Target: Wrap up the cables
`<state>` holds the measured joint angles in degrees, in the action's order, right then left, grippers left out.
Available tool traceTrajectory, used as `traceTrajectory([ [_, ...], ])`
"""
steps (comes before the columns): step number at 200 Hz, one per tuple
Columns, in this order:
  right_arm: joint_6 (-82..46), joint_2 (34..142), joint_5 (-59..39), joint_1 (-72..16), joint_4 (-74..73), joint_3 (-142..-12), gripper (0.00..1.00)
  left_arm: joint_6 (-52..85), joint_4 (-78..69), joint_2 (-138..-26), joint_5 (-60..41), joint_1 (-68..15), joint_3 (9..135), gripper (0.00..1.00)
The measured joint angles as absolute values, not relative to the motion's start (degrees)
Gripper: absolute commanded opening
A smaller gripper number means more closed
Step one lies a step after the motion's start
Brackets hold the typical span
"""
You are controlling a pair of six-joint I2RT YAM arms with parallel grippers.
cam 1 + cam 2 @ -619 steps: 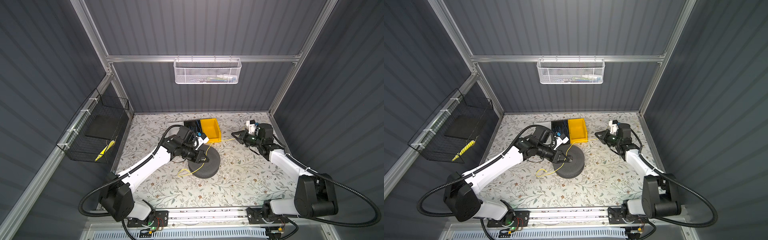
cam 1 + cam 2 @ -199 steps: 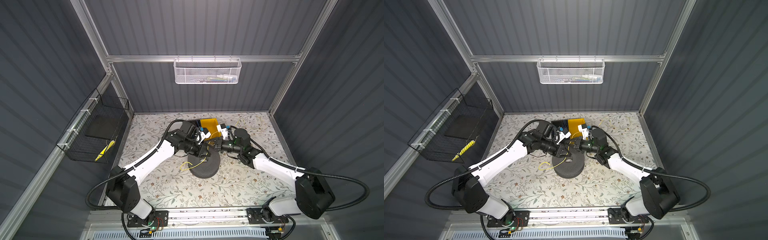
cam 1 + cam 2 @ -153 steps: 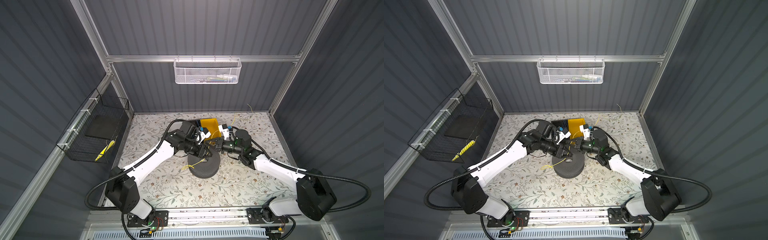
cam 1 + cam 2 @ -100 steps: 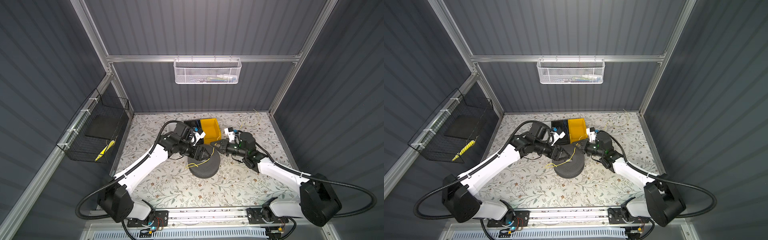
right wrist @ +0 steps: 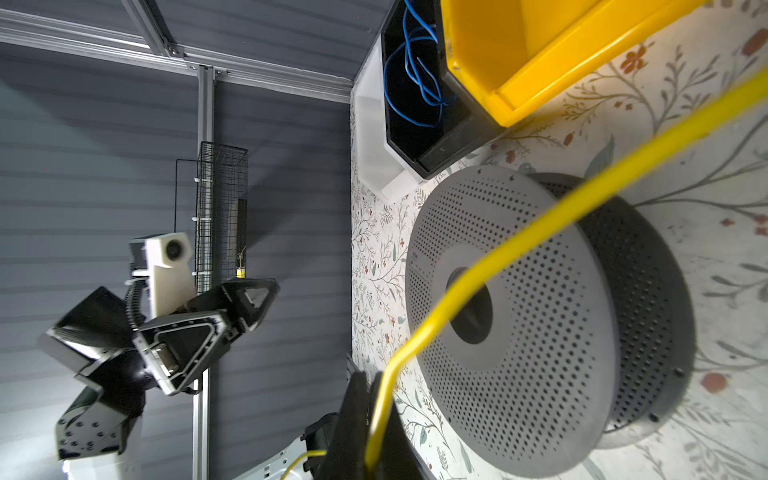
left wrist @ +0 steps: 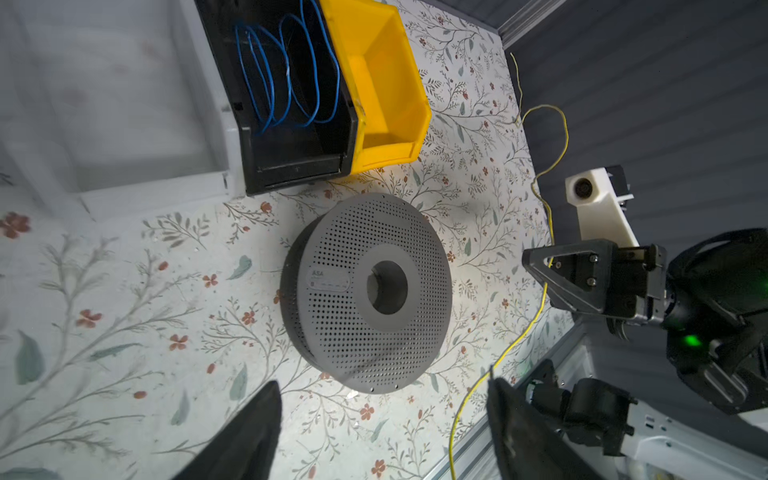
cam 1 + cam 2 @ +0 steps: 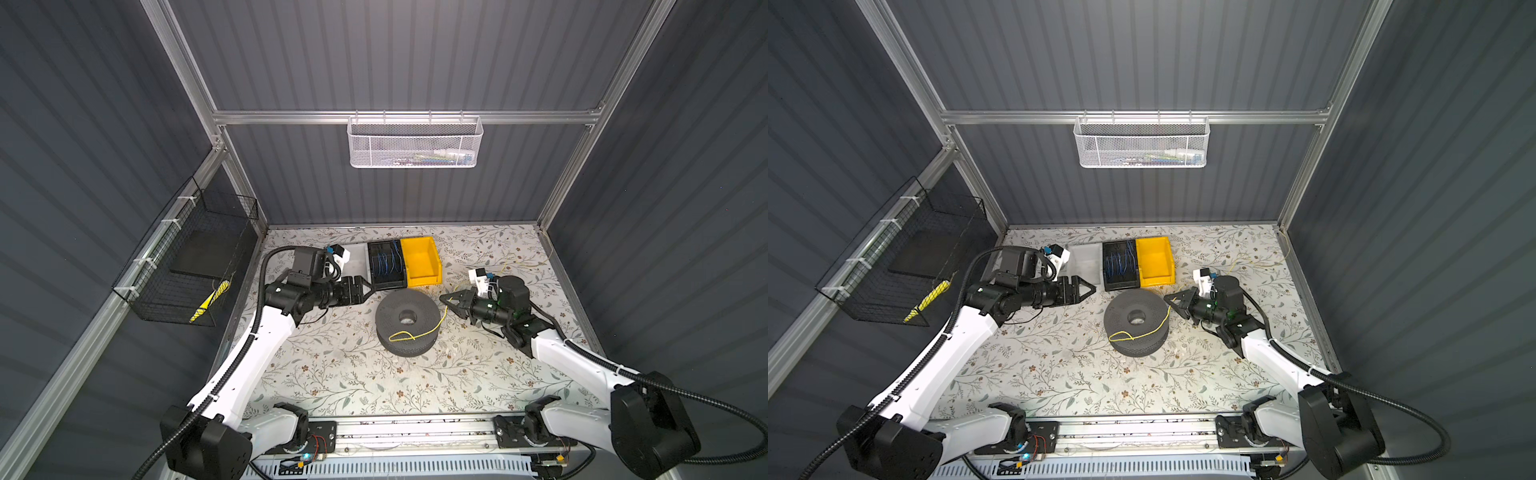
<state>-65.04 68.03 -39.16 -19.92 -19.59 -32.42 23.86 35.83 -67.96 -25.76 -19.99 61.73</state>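
Observation:
A grey perforated spool (image 7: 407, 318) (image 7: 1136, 318) lies flat mid-table. The thin yellow cable (image 7: 415, 332) (image 7: 1142, 334) loops over its front face. From there it climbs to my right gripper (image 7: 444, 298) (image 7: 1167, 299), which is shut on it just right of the spool. The slack trails on towards the back right corner. In the right wrist view the cable (image 5: 540, 232) runs out from the closed right gripper (image 5: 370, 415) across the spool (image 5: 519, 311). My left gripper (image 7: 372, 286) (image 7: 1090, 291) (image 6: 382, 428) stands open and holds nothing, left of the spool.
Behind the spool sit a black bin (image 7: 386, 262) of blue wires, a yellow bin (image 7: 422, 259) and a clear tray (image 7: 356, 262). A black wire basket (image 7: 187, 266) hangs on the left wall. A white mesh basket (image 7: 414, 143) hangs on the back rail.
My left gripper has opened, let go of the cable and drawn back left from the spool. My right gripper has pulled right with the cable, which now drapes over the spool.

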Motion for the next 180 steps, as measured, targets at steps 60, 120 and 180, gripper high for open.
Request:
traceTrajectory([
  [60, -64.5, 67.8, -43.3, -18.0, -18.9, -32.7, 0.0, 35.0, 24.3, -65.4, -30.6, -20.1, 40.6, 0.72],
  [120, -65.8, 69.7, -45.6, -18.4, -19.7, -34.2, 0.0, 39.6, 8.2, -69.7, -35.0, -20.8, 36.0, 0.65],
  [180, -66.0, 68.7, -46.1, -19.9, -18.1, -37.7, 0.0, 42.7, -3.7, -76.4, -35.8, -24.9, 32.4, 0.57],
])
